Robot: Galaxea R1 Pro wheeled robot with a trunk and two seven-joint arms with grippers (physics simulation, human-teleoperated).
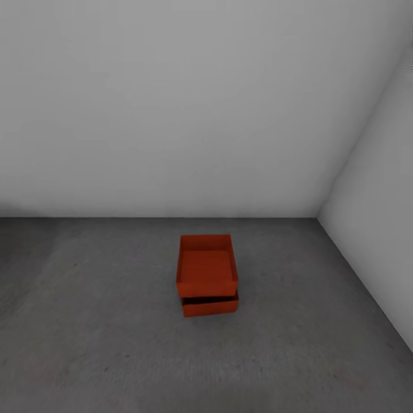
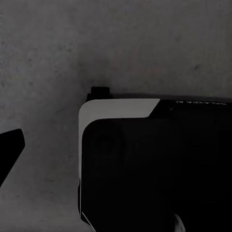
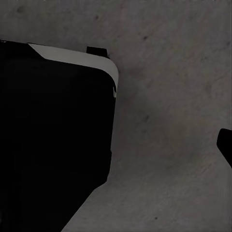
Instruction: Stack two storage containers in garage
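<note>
— Where are the two storage containers (image 1: pixel 207 274)?

— Down on the dark grey concrete floor (image 1: pixel 86 321), in the head view, a little short of the white back wall (image 1: pixel 172 103) and well left of the side wall (image 1: pixel 378 229) at the corner. Stacked: upper container (image 1: pixel 206 265) resting on the lower container (image 1: pixel 210 304), set slightly back, so only the lower one's front wall and a dark slit under the upper base show. Both orange-red, open-topped; upper one empty inside.

— Anything touching them?

— Nothing. Bare concrete all round.

— And the grippers?

— Hard to say. Left wrist view: mostly a big black robot body part with a white edge (image 2: pixel 116 108) over mottled floor, plus one dark fingertip (image 2: pixel 10 147) poking in at the border. Right wrist view: much the same — black bulk with a white rim (image 3: pixel 77 57), a sliver of dark fingertip (image 3: pixel 225 145) at the edge. Only one finger each, so cannot tell whether spread or pressed together. Nothing seen between them.
</note>
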